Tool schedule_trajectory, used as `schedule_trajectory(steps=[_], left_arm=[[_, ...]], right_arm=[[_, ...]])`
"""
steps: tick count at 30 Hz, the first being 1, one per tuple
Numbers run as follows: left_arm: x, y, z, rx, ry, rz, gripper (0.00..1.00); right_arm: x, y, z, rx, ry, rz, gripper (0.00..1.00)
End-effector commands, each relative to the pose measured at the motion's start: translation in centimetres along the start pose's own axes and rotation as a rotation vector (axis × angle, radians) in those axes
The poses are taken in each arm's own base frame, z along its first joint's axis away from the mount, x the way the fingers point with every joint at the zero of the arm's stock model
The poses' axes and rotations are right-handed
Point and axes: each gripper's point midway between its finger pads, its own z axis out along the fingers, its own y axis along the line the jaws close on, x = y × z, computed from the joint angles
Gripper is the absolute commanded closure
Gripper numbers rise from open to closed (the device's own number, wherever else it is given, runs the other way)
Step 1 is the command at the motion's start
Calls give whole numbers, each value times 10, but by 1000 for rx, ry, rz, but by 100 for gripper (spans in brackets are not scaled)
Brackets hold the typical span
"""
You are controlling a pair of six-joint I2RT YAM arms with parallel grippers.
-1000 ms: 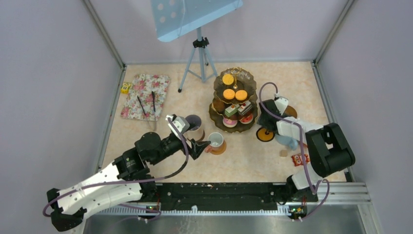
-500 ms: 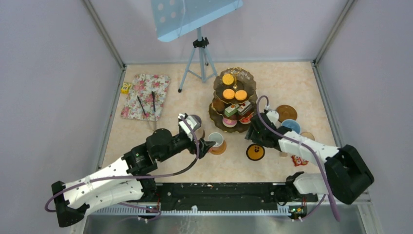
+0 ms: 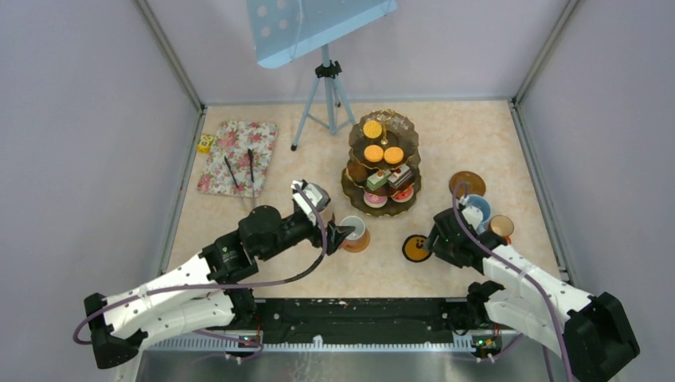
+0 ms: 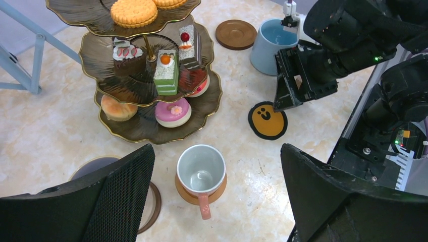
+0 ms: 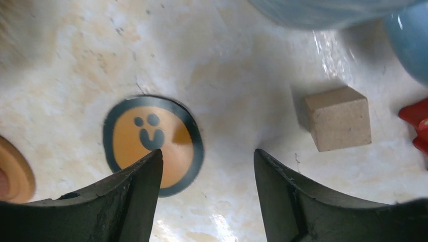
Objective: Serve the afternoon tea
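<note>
"So, where's the left gripper [image 3: 336,236]?"

"Hanging on the near side of the three-tier stand [image 4: 144,128], jaws spread wide and empty. Under the gap sits a small white-and-pink mug [image 4: 201,169] on its orange-brown coaster [image 4: 182,187], handle pointing away from the stand."

"And the right gripper [image 5: 208,154]?"

"Near-right of the stand, jaws apart with nothing between them, over the smiley coaster [image 5: 151,143] lying flat on the tabletop [image 4: 50,126]. Whether a finger touches it, I can't tell."

"The food?"

"On the stand: orange tarts [image 4: 134,11] up top, small cakes [image 4: 166,73] on the lower tiers."

"Other mugs?"

"A light blue mug [image 3: 476,208] stands right of the stand, a bare coaster [image 3: 467,183] just behind it and a second small mug [image 3: 501,227] beside it."
</note>
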Motion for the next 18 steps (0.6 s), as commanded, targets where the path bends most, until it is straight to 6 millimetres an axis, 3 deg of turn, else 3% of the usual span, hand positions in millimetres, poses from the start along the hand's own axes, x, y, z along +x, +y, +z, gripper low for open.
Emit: schedule_trajectory(steps=[1,5,14,18], left_arm=[[-31,0,1,-8,-84,5,1],[-33,-2,2,0,-80,-4,1],[-35,0,3,-13,-81,-22,1],[-36,0,3,-18,-79,-28,1]], right_arm=[[5,9,2,-60,15,24,37],[8,32,7,-145,45,19,44],[7,88,12,-268,58,-34,46],[1,88,12,-249,39,-60,46]])
